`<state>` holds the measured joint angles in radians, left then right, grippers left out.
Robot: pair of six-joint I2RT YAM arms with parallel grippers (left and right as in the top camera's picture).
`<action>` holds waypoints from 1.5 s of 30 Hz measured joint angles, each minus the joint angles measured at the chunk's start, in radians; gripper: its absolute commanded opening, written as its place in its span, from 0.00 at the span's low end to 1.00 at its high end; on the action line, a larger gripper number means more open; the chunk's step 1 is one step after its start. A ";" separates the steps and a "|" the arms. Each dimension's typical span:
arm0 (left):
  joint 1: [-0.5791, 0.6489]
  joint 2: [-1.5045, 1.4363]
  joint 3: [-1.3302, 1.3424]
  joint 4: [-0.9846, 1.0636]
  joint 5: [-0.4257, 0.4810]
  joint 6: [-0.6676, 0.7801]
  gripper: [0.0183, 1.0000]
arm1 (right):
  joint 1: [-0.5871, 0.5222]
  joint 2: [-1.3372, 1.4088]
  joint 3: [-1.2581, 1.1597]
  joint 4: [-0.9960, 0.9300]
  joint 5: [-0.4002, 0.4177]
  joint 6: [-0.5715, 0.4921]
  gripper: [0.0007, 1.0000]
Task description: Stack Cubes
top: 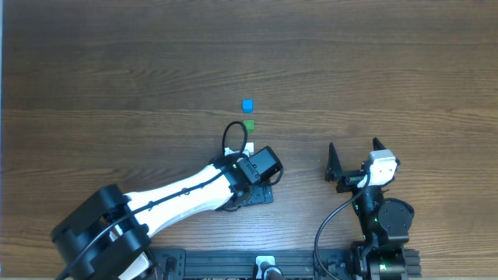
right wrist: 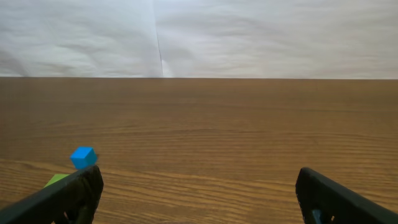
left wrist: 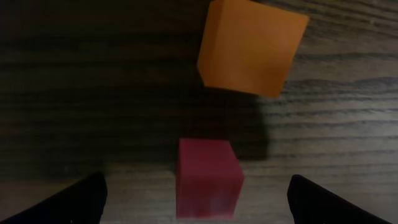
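Between the wide-apart fingers of the left gripper (left wrist: 196, 202) a red cube (left wrist: 208, 179) stands on the wooden table (top: 117, 78), and the fingers do not touch it. Just past the red cube, on the side away from the gripper, an orange cube (left wrist: 252, 46) lies on the table, turned at an angle to the red one and with a small gap between them. Seen from above, the left arm's wrist covers this spot near the middle of the table. A green cube (top: 249, 124) lies just at 12 o'clock from the wrist, and a blue cube (top: 247, 105) lies close at 12 o'clock from the green one, not touching it. No cube sits on another. The right gripper (top: 355, 155) is at about 4 o'clock from the green cube, well apart from all the cubes, near its own base. Its fingers are spread apart and hold nothing.
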<state>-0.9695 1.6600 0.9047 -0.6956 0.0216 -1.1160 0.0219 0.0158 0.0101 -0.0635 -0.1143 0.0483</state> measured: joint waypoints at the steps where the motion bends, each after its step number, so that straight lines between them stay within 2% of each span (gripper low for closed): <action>1: 0.000 0.005 0.000 0.003 0.000 0.004 0.94 | 0.000 0.000 0.000 0.000 0.000 0.000 0.99; 8: 0.000 0.014 0.000 0.009 -0.021 0.034 0.93 | 0.000 0.000 0.000 0.000 0.000 -0.001 0.99; 21: -0.016 0.051 0.041 0.001 -0.039 0.104 0.86 | 0.000 0.000 0.000 0.000 0.000 0.000 0.99; 32: -0.033 0.063 0.044 0.000 -0.041 0.130 0.65 | 0.000 0.000 0.000 0.000 0.000 -0.001 0.99; 34: -0.033 0.064 0.044 0.000 -0.041 0.133 0.58 | 0.000 0.000 0.000 0.000 0.000 0.000 0.99; 39: -0.033 0.065 0.044 -0.004 -0.041 0.133 0.53 | 0.000 0.000 0.000 0.000 0.000 0.000 0.99; 45: -0.033 0.065 0.044 -0.014 -0.042 0.131 0.43 | 0.000 0.000 0.000 0.000 0.000 0.000 0.99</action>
<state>-1.0023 1.7248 0.9485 -0.7097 -0.0200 -0.9852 0.0219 0.0158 0.0101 -0.0635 -0.1143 0.0479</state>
